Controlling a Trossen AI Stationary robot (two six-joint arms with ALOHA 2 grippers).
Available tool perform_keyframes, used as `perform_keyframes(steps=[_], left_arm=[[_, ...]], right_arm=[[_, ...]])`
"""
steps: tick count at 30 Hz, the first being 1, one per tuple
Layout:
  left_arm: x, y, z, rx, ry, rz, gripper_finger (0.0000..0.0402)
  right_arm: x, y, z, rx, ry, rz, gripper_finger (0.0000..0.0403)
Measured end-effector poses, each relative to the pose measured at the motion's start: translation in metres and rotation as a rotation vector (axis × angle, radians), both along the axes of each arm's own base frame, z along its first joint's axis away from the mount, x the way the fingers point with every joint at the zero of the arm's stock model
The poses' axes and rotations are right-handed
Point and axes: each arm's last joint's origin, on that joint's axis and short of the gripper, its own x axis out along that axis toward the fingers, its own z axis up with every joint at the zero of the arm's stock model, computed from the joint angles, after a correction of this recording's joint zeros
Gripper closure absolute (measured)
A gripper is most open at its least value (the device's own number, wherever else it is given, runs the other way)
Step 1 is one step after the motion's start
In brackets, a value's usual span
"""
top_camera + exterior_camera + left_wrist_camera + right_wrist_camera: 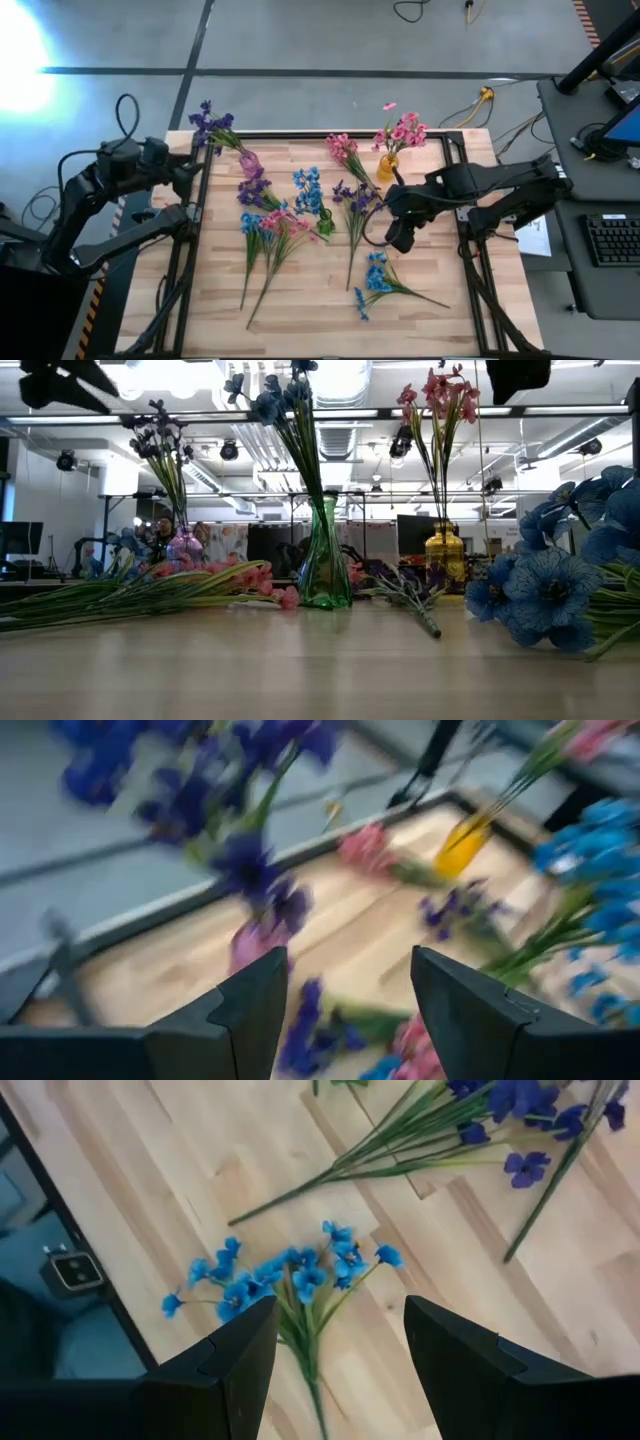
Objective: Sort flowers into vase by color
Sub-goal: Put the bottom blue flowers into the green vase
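Observation:
Three vases stand on the wooden table. A pink vase (250,162) holds purple flowers (212,122), a green vase (323,222) holds blue ones (308,190), and a yellow vase (387,167) holds pink ones (403,132). Loose sprigs lie flat: pink (342,150), purple (357,200), purple (255,190), a mixed pink and blue bunch (268,228), and blue (375,280). My right gripper (398,240) hangs open above the blue sprig (290,1275), touching nothing. My left gripper (197,172) stands open at the table's left edge, facing the pink vase (255,940).
A black frame (455,140) runs around the tabletop. The low view shows the green vase (323,565), the yellow vase (445,555) and blue blossoms (545,585) close at the right. Bare wood lies along the near edge (300,335).

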Motion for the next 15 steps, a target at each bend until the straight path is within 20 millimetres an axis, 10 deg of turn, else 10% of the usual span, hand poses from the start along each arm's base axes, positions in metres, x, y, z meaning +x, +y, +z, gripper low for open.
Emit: perform_keyframes(steps=[15], left_arm=[[0.013,0.003,-0.007,0.084,-0.104,-0.219,0.02]], right_arm=[[-0.005,0.006,0.0,-0.057,0.018,0.117,0.0193]])
